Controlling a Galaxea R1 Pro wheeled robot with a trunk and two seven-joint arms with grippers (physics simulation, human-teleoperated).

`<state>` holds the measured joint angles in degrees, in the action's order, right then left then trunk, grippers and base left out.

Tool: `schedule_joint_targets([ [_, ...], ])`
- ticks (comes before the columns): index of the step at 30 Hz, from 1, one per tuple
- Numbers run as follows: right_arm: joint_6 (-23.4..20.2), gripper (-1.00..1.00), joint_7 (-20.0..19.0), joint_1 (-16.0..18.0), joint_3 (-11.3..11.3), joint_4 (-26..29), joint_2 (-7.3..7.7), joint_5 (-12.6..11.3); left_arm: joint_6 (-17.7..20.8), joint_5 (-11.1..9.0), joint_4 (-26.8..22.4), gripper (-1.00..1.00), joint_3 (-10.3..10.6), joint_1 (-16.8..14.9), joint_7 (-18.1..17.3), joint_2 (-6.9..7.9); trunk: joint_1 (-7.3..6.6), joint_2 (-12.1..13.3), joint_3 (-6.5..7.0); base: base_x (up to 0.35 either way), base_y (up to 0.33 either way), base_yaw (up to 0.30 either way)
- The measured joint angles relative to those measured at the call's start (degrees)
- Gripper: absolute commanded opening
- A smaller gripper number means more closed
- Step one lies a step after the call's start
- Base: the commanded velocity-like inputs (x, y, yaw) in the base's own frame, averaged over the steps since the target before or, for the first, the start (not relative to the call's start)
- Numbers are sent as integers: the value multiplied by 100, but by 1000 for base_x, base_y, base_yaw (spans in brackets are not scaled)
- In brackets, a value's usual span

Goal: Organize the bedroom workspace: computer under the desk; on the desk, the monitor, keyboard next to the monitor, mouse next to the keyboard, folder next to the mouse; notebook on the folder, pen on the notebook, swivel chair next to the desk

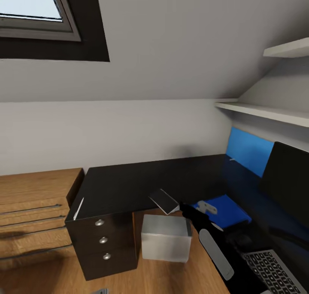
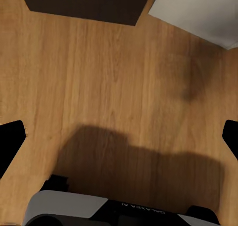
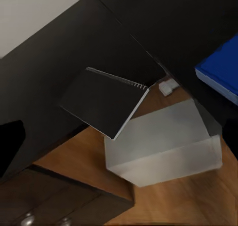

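Note:
A dark spiral notebook (image 1: 163,200) (image 3: 101,102) lies tilted over the front edge of the black desk (image 1: 128,182), above the grey computer case (image 1: 166,241) (image 3: 163,146) on the floor. My right gripper (image 1: 185,209) (image 3: 119,137) is open just right of the notebook, and I cannot tell whether it touches it. A blue folder (image 1: 229,212) (image 3: 220,70) lies on the desk behind the gripper. The monitor (image 1: 285,182) stands at the right, with the keyboard (image 1: 274,270) in front of it. My left gripper (image 2: 119,137) hangs open over the wooden floor.
A dark drawer unit (image 1: 103,242) stands under the desk's left end, beside a wooden dresser (image 1: 34,208). A thin white stick (image 1: 79,208) lies on the desk's left edge. Wall shelves (image 1: 266,111) hang above the monitor. Wooden floor (image 2: 99,77) spreads before the desk.

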<state>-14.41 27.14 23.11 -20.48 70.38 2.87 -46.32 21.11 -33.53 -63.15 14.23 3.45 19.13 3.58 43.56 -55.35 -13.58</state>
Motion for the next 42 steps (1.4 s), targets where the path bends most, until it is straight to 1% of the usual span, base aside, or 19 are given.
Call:
schedule_joint_targets([
  [9, 4, 100, -7, -4, -151, -25, -6, -7, -2, -4, 0, 100, -7, 0, 2, 12, 0, 0, 0, 0, 0, 276],
  [12, 6, 100, -4, -5, -268, -36, -43, -3, -2, -5, 0, 100, -8, 0, 6, 13, 0, 0, 0, 0, 0, 279],
  [13, 9, 100, -3, -5, -341, -40, -65, -1, -2, -6, -3, 100, -8, 0, 7, 15, 0, 0, 0, 0, 0, 279],
  [16, 12, 100, -4, -5, -442, -98, -91, 3, -5, -6, -6, 100, -21, 0, 8, 20, 0, 0, -1, 0, 0, 261],
  [20, 13, 100, -25, -8, -502, -250, -95, 5, -6, 0, -8, 100, -227, -1, -19, 17, 0, 0, -2, 0, 0, 98],
  [23, 33, 100, -36, -56, -518, -351, -99, 4, -9, 2, -8, 100, -338, -1, -28, 15, 0, 0, -3, 0, 0, 34],
  [25, 90, 100, -38, -103, -530, -445, -104, 9, -9, 2, -12, 100, -369, -1, -31, 14, 0, 0, -3, 0, 0, 16],
  [27, 272, 100, -43, -164, -588, -599, -114, 12, -12, 2, -23, 100, -395, -1, -33, 14, 0, 0, -3, 0, 0, 9],
  [28, 347, 100, -43, -178, -631, -641, -116, 12, -13, 2, -31, 100, -400, -1, -33, 12, 0, 0, -3, 0, 0, 5],
  [30, 580, 100, -42, -210, -840, -734, -112, 11, -16, 2, -51, 100, -411, -1, -34, 9, 0, 0, -3, 0, 0, 3],
  [31, 731, 100, -42, -224, -1010, -779, -103, 9, -17, 2, -61, 100, -414, -1, -34, 7, 0, 0, -3, 0, 0, 2],
  [32, 807, 100, -42, -233, -1096, -805, -99, 9, -18, 2, -64, 100, -416, -1, -34, 7, 0, 0, -3, 0, 0, 1],
  [33, 945, 100, -42, -259, -1239, -882, -90, 6, -18, 3, -71, 100, -418, -1, -34, 6, 0, 0, -3, 0, 0, 1],
  [35, 1134, 100, -46, -304, -1390, -1070, -84, 6, -19, 3, -103, 100, -420, -1, -35, 6, 22, -39, -20, 0, 0, 0],
  [38, 1305, 100, -55, -341, -1502, -1364, -78, 27, -19, 3, -205, 100, -428, -1, -30, 5, 87, -159, -74, 0, 0, 0],
  [41, 1345, 100, -98, -351, -1525, -1462, -45, 41, -19, 2, -242, 100, -433, -1, -28, 8, 153, -280, -128, 0, 0, 0],
  [42, 1372, 100, -285, -364, -1547, -1539, 106, 45, -19, 3, -265, 100, -437, -1, -27, 6, 175, -320, -146, 0, 0, 0],
])
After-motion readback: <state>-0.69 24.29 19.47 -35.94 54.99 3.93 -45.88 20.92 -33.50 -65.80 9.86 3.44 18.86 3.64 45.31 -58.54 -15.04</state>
